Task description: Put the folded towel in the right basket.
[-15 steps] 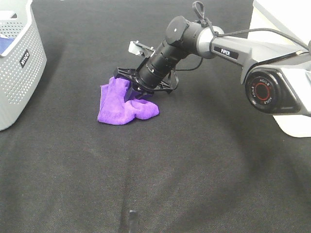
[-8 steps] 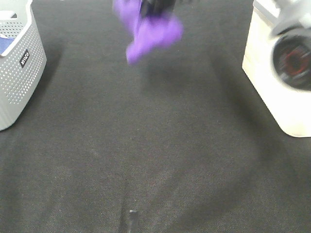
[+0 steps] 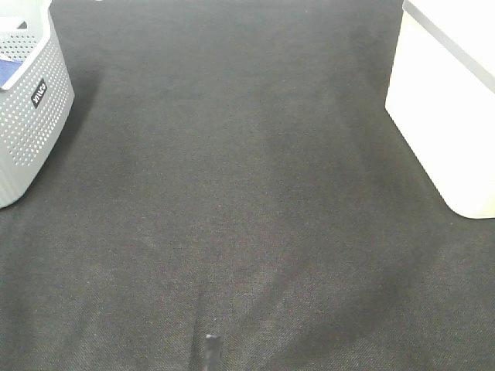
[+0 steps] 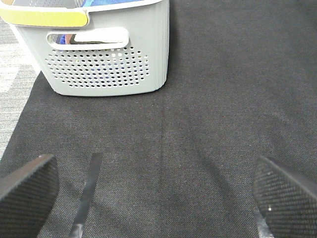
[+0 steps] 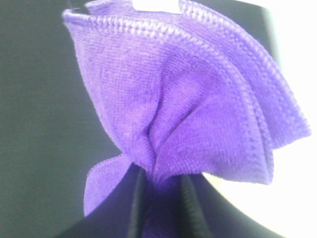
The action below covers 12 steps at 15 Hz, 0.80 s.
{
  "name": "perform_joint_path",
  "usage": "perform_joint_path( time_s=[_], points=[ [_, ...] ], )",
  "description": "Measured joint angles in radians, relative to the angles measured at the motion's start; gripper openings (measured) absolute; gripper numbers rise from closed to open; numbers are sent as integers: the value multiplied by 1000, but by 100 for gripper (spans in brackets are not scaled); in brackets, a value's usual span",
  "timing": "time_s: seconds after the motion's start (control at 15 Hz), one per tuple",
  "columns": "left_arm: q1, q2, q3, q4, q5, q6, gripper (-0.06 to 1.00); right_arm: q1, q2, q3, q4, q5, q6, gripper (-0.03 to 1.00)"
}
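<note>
The purple folded towel (image 5: 188, 109) fills the right wrist view, pinched between my right gripper's (image 5: 161, 198) black fingers and hanging bunched. The towel and the right arm are out of the exterior high view. The right basket (image 3: 452, 100) is white and stands at the right edge of the exterior high view; a bright white surface shows behind the towel in the right wrist view. My left gripper (image 4: 153, 193) is open and empty, well above the black cloth, facing the grey basket (image 4: 99, 49).
A grey perforated basket (image 3: 27, 100) with blue items inside stands at the far left of the black cloth-covered table (image 3: 232, 216). A small dark object (image 3: 210, 349) shows at the bottom edge of the exterior high view.
My right gripper lifted the purple towel off the cloth, carried it up and away, and has left the exterior high view with it. The left arm has not moved.
</note>
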State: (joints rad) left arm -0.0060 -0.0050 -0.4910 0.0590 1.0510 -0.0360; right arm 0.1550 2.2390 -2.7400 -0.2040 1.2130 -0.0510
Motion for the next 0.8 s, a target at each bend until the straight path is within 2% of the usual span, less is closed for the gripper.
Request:
perform_joint_path(
  time_s=[0.2, 0.33, 0.4, 0.47, 0.53, 0.6, 0.67, 0.8],
  points=[
    [0, 0, 0, 0, 0, 0, 99, -162, -6, 123, 15, 2, 4, 18],
    [0, 0, 0, 0, 0, 0, 99, -252, -5, 244, 68, 9, 76, 20],
    [0, 0, 0, 0, 0, 0, 99, -264, -5, 274, 79, 10, 87, 36],
    [0, 0, 0, 0, 0, 0, 99, -266, -5, 293, 84, 12, 86, 61],
    [0, 0, 0, 0, 0, 0, 99, -263, -4, 299, 95, 12, 77, 80],
    [0, 0, 0, 0, 0, 0, 99, -262, -4, 300, 122, 12, 69, 90],
    [0, 0, 0, 0, 0, 0, 99, -262, -4, 300, 143, 11, 65, 94],
    [0, 0, 0, 0, 0, 0, 99, -262, -6, 300, 159, 11, 51, 97]
  ],
)
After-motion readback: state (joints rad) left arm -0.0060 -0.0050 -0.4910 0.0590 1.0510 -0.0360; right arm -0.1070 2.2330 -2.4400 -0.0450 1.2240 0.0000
